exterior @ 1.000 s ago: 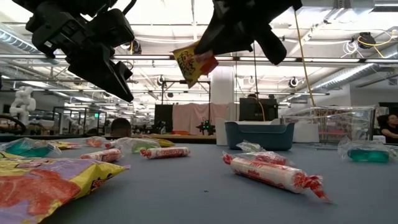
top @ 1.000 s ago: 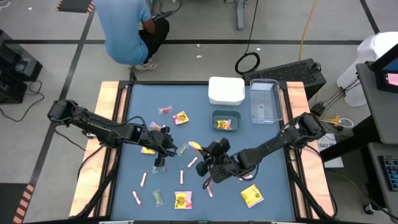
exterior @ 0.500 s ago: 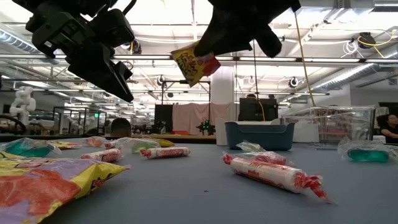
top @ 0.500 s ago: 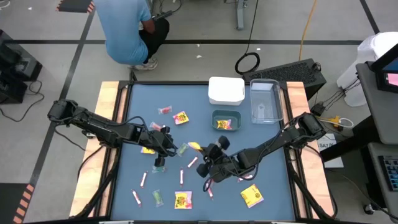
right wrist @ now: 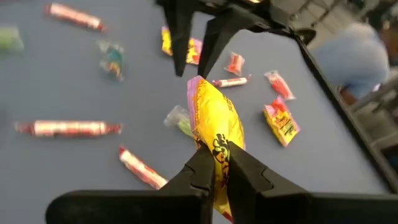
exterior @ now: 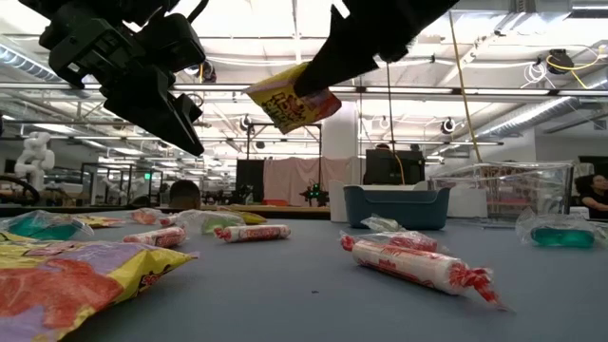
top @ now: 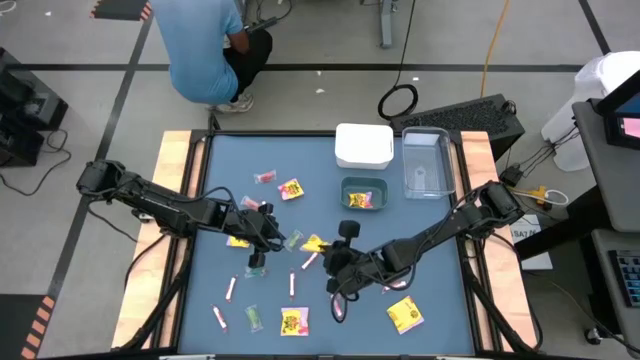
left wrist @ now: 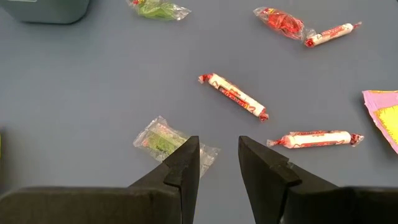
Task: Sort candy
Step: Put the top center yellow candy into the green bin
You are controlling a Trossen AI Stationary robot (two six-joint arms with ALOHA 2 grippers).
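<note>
Candy lies scattered on the blue table (top: 420, 250): yellow packets (top: 294, 320), pink-white sticks (top: 292, 285) and green clear-wrapped pieces (top: 253, 317). My right gripper (top: 326, 252) hangs over the table's middle, shut on one yellow packet (top: 315, 243), which shows in the air in the low view (exterior: 285, 100). My left gripper (top: 278, 238) stands open above the table to its left, with nothing between the fingers (left wrist: 217, 165). A green piece (left wrist: 163, 138) lies on the table just beyond those fingers. My right gripper pinches one end of the yellow packet (right wrist: 217, 148) between its two fingers. The fingers come from the table's right side, slanting down. The packet juts out past the fingertips, tilted and lifted clear of the table.
A teal bin (top: 362, 192) with a yellow packet in it, a white container (top: 363, 145) and a clear container (top: 426, 165) stand at the far right. A person in a blue shirt (top: 205, 50) crouches beyond the far edge. Wooden strips (top: 175, 180) border the table.
My right gripper has rolled about its own pointing line while staying in place. The yellow packet has turned with it, from steeply tilted to lying flatter, and stays clear of the table.
</note>
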